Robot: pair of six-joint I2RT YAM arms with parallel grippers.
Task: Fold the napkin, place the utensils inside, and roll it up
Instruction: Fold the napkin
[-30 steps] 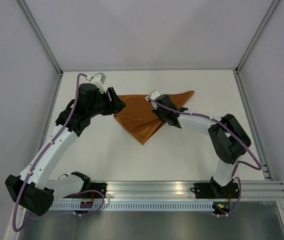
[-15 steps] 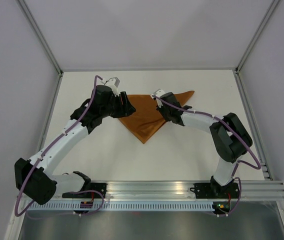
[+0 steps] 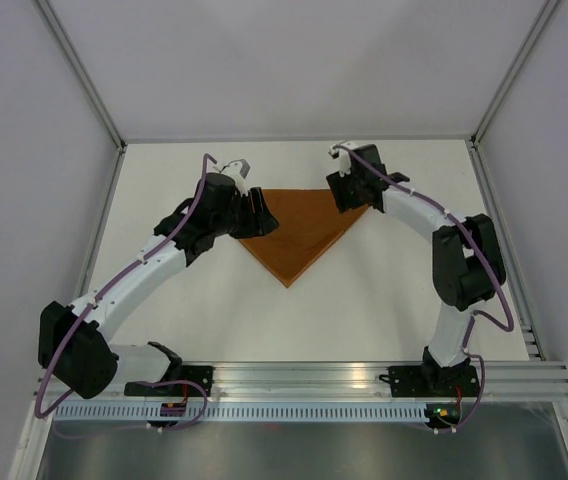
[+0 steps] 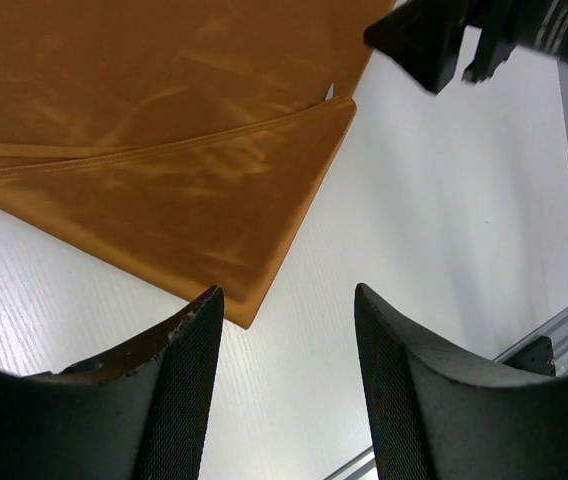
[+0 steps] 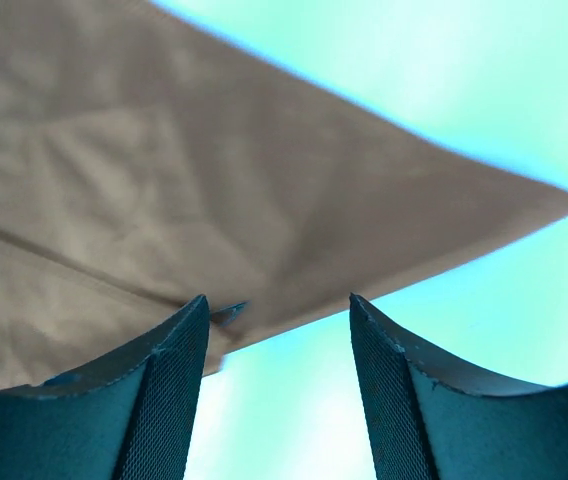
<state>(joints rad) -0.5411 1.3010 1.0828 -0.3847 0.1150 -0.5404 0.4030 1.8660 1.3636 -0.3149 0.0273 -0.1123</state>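
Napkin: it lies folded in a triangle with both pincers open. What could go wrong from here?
Nothing holds the napkin; the open left pincer or right pincer, near its corners, might snag the cloth and spoil the fold. In the left wrist view the upper hem sits off the lower edge, so a roll may come out skewed.

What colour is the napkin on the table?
Plain rust-brown, with no pattern. The napkin shows its colour best in the left wrist view.
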